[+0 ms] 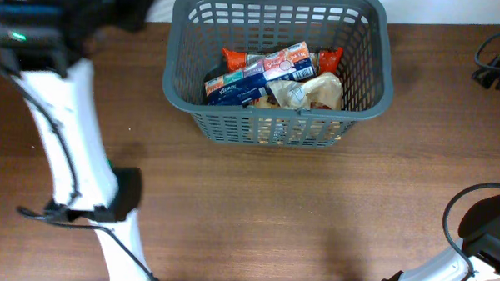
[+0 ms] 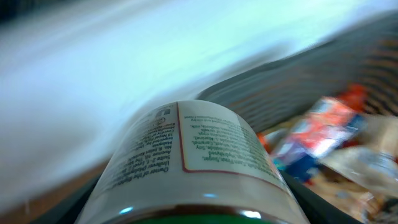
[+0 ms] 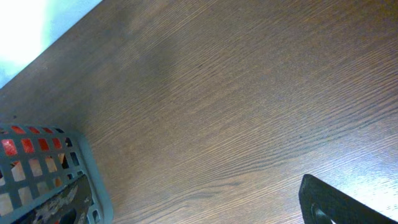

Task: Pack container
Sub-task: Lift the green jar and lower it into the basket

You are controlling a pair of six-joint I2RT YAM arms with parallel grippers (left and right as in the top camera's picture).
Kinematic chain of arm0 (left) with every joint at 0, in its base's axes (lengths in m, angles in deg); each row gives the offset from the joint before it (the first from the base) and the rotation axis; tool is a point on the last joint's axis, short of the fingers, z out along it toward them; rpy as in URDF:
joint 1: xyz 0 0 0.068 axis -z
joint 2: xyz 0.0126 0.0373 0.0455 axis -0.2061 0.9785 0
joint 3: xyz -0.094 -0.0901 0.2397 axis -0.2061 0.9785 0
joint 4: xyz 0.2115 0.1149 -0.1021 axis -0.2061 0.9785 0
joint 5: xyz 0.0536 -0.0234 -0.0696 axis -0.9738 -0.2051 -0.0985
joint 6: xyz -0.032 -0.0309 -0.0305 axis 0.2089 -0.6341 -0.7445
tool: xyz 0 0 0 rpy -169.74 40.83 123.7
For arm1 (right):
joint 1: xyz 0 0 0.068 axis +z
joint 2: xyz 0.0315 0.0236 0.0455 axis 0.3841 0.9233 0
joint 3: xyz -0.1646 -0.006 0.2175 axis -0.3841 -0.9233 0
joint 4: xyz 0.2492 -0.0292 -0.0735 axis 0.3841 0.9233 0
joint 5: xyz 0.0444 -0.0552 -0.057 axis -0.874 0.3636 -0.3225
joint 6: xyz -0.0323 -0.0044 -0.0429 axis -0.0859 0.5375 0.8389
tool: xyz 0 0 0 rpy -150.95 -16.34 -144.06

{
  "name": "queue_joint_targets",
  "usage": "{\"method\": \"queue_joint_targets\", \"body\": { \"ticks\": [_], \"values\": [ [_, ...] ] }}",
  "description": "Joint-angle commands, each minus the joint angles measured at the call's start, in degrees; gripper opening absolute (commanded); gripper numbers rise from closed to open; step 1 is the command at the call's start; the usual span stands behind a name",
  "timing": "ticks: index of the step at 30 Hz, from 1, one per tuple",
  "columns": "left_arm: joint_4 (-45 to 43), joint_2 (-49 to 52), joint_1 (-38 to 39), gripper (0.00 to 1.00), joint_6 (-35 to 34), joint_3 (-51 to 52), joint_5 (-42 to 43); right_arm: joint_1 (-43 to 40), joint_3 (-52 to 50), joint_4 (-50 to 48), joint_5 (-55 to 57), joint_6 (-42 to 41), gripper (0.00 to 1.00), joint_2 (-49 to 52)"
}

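Observation:
The container is a dark grey lattice basket at the table's back centre. It holds several snack packets and a clear bag. My left gripper is shut on a white-labelled bottle with a green cap, held high by the basket's left rim. The view is motion-blurred. From overhead the left gripper is a dark blur left of the basket. Both fingers of my right gripper show, over bare wood, holding nothing. The basket's corner lies to its left.
My right gripper and its cable show at the table's right edge. My left arm's white links run up the left side. The right arm sits at the bottom right corner. The table is brown wood.

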Motion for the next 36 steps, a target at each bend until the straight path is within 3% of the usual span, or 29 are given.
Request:
{"method": "queue_joint_targets", "body": {
  "ticks": [1, 6, 15, 23, 27, 29, 31, 32, 33, 36],
  "values": [
    [-0.46, -1.25, 11.26, 0.02, 14.45, 1.01, -9.9, 0.09, -0.39, -0.15, -0.68, 0.15, 0.99, -1.51],
    [-1.51, 1.2, 21.46, 0.02, 24.57, 7.17, -14.05, 0.09, -0.39, -0.15, -0.68, 0.15, 0.99, -1.51],
    [-4.57, 8.52, 25.2, 0.02, 25.33, 24.35, -17.84, 0.09, -0.39, -0.15, -0.7, 0.15, 0.99, -1.51],
    [-0.57, 9.97, 23.23, 0.02, 16.61, 28.65, -21.24, 0.09, -0.39, -0.15, -0.68, 0.15, 0.99, -1.51],
    [2.71, 9.99, 20.7, 0.03, 13.62, 28.65, -16.15, 0.09, -0.39, -0.15, -0.68, 0.13, 0.99, -1.51],
    [3.85, 9.99, 19.3, 0.11, 13.6, 28.65, -12.17, 0.09, -0.39, -0.15, -0.68, 0.15, 0.99, -1.51],
    [4.57, 9.99, 18.27, 0.39, 13.35, 28.65, -9.05, 0.09, -0.39, -0.15, -0.68, 0.13, 0.99, -1.51],
    [5.16, 9.99, 17.99, 0.43, 12.87, 28.65, -7.91, 0.09, -0.39, -0.15, -0.68, 0.15, 0.99, -1.51],
    [5.92, 9.99, 17.86, 0.59, 12.46, 28.65, -7.06, 0.09, -0.39, -0.15, -0.68, 0.13, 0.99, -1.51],
    [7.61, 9.73, 17.88, 0.59, 12.04, 28.46, -6.99, 0.09, -0.39, -0.15, -0.68, 0.13, 0.99, -1.51]
  ]
}}
